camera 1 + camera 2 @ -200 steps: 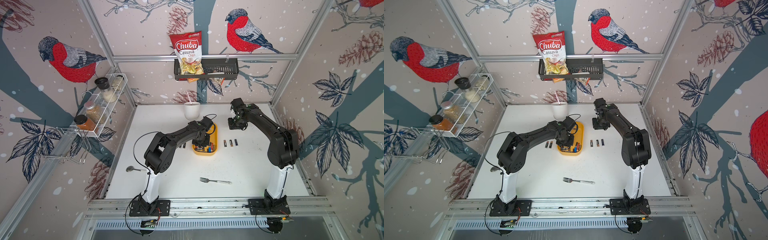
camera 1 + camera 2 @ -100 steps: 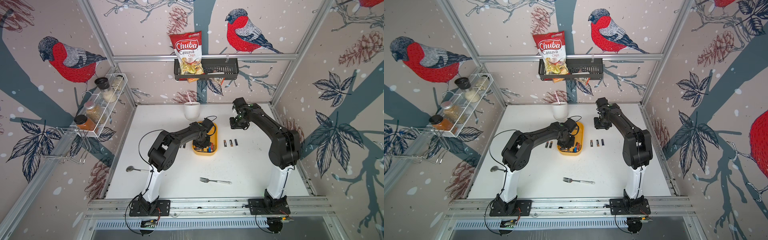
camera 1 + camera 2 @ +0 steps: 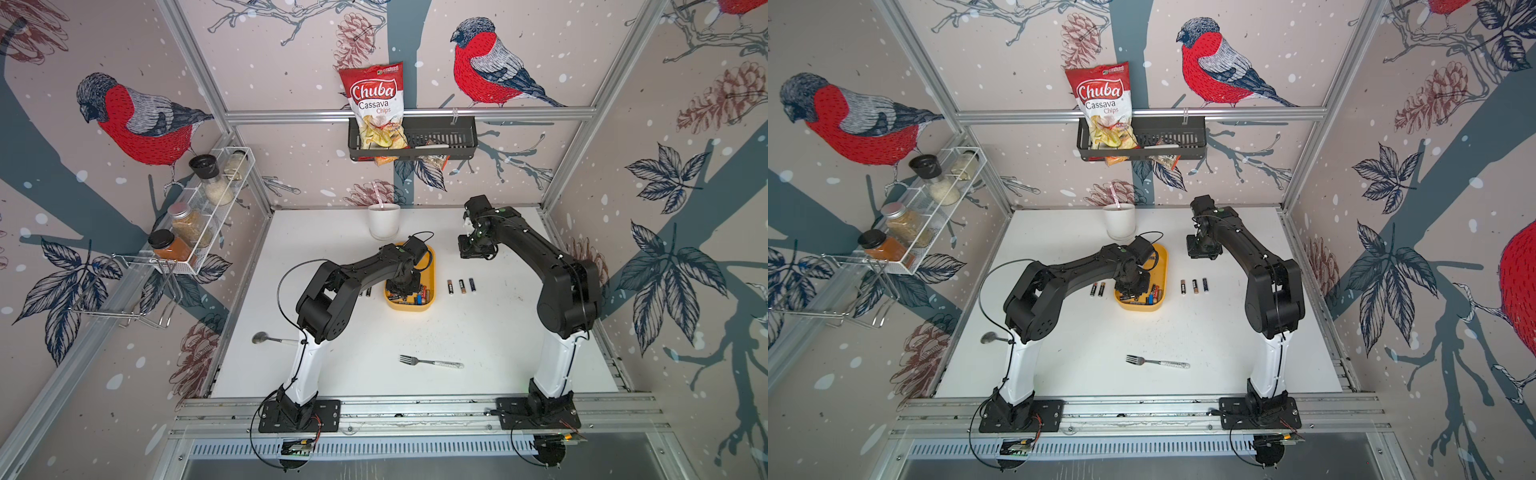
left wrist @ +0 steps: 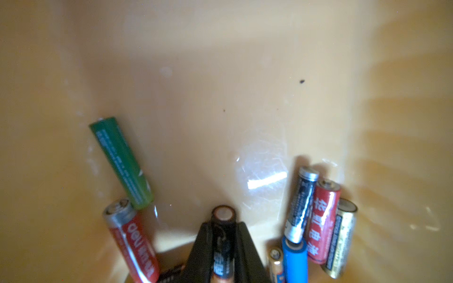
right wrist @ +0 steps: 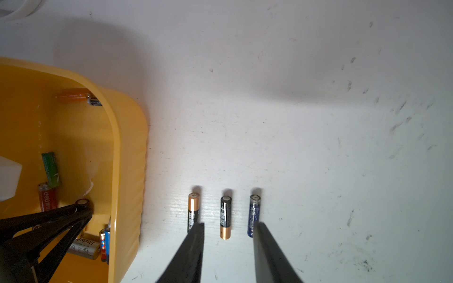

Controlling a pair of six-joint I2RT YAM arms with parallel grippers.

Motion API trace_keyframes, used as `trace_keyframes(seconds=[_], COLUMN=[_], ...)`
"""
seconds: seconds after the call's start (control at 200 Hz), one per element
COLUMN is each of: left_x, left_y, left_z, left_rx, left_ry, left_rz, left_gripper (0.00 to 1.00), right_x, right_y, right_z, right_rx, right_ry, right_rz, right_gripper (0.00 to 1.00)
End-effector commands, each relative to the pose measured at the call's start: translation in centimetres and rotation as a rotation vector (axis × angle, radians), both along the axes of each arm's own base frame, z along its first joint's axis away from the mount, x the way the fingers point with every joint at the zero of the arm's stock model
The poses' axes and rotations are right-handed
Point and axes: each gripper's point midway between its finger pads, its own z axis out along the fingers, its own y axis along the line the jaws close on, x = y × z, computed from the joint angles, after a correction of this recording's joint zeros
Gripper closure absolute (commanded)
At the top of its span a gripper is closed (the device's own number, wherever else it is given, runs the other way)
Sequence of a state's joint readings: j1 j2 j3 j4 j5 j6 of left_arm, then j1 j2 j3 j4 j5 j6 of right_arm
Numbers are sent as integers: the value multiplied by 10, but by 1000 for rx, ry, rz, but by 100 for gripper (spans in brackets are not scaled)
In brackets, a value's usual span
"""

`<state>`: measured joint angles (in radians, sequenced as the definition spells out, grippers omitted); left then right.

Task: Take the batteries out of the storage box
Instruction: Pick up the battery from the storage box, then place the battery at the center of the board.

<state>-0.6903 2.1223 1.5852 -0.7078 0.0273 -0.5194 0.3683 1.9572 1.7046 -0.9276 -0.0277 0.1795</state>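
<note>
Well, in both top views my left fingers (image 3: 401, 286) are sunk inside the yellow storage box (image 3: 433, 274), while my right fingers (image 3: 473, 253) hang above the white worktop (image 3: 478, 332), off the side of the box away from my left arm. A little nearer my base than the right fingers, three batteries (image 3: 461, 286) lie in a row on the worktop, just beside the box. In a top view two more batteries (image 3: 1097, 289) lie on the box's other side, near my left fingers. A fork (image 3: 430, 363) and a spoon (image 3: 270, 339) lie well apart from both.

From my left wrist, the left fingers are clenched on a black-and-copper battery (image 4: 223, 218), whose flat end pokes out past their tips over the box floor. On one side of them a green battery (image 4: 121, 163) and a red battery (image 4: 130, 242) lie close together. On the other, a blue battery (image 4: 294, 259) and a gold battery (image 4: 340, 235) lie packed among a few more by the box wall.

From my right wrist, the right fingers stand released, with nothing between them. The middle one of the three batteries shows in the gap, the outer two at either tip. The left fingers show inside the box, with the black-and-copper battery's end (image 5: 82, 203) at their tip.
</note>
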Motion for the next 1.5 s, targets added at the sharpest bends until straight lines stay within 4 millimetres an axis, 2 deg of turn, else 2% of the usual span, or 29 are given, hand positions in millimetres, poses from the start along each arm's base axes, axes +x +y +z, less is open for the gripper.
trace_keyframes(seconds=[0.0, 0.27, 0.435, 0.695, 0.805, 0.971, 1.181, 1.366, 1.496], left_x=[4, 12, 21, 35, 35, 34, 31, 27, 22], left_y=[-7, -4, 2, 20, 31, 58, 104, 140, 160], left_z=[15, 36, 58, 97, 107, 115, 118, 114, 103], left_rx=[-45, -94, -137, -210, -222, -214, -189, -163, -138], left_ry=[-19, -42, -76, -127, -148, -163, -172, -170, -164], left_rz=[-13, 1, 17, 51, 66, 102, 138, 170, 181], left_gripper=[89, 90, 89, 89, 89, 89, 89, 89, 89], right_x=[-3, -3, -1, 5, 6, 8, 8, 7, 7], right_y=[5, 12, 17, 25, 27, 30, 36, 37, 41], right_z=[-1, 1, 2, 2, 2, 7, 14, 14, 14], right_rx=[4, 13, 15, 41, 35, 33, 25, 20, 13], right_ry=[8, 6, 7, -1, 2, -9, -17, -10, -8], right_rz=[10, 15, 22, 27, 37, 43, 46, 43, 47], right_gripper=[61, 61, 61, 61, 61, 61, 61, 61, 61])
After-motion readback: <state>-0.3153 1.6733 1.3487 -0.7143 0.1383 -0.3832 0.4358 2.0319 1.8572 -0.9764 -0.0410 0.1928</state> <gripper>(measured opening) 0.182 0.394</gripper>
